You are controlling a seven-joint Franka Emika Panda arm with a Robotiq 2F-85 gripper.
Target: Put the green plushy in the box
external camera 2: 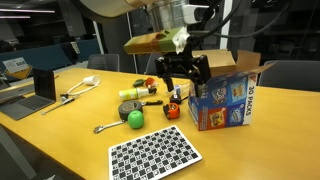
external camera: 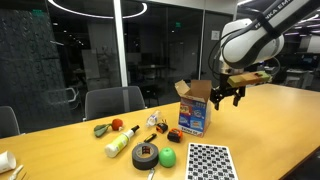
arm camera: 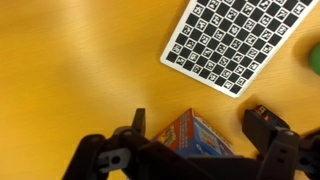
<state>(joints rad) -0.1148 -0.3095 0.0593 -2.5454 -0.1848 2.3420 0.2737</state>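
Note:
The green plushy (external camera: pixel 168 157) lies on the wooden table beside a black tape roll (external camera: pixel 146 153). It also shows in an exterior view (external camera 2: pixel 134 118) and at the right edge of the wrist view (arm camera: pixel 314 58). The box (external camera: pixel 193 110) stands upright with its flaps open, blue and white with orange-red print (external camera 2: pixel 225 102). My gripper (external camera: pixel 226 100) hangs in the air next to the top of the box (external camera 2: pixel 183 85), open and empty. In the wrist view the box (arm camera: pixel 188 137) shows between the spread fingers of the gripper (arm camera: pixel 200 122). The plushy is well apart from the gripper.
A checkerboard sheet (external camera: pixel 209 160) (external camera 2: pixel 155 152) (arm camera: pixel 245 40) lies near the front edge next to the plushy. A pale yellow-green cylinder (external camera: pixel 120 143), an olive-green object with a red part (external camera: pixel 104 128) and tape measures lie beside the box. Chairs (external camera: pixel 112 101) stand behind the table. A laptop (external camera 2: pixel 42 85) sits at the left edge.

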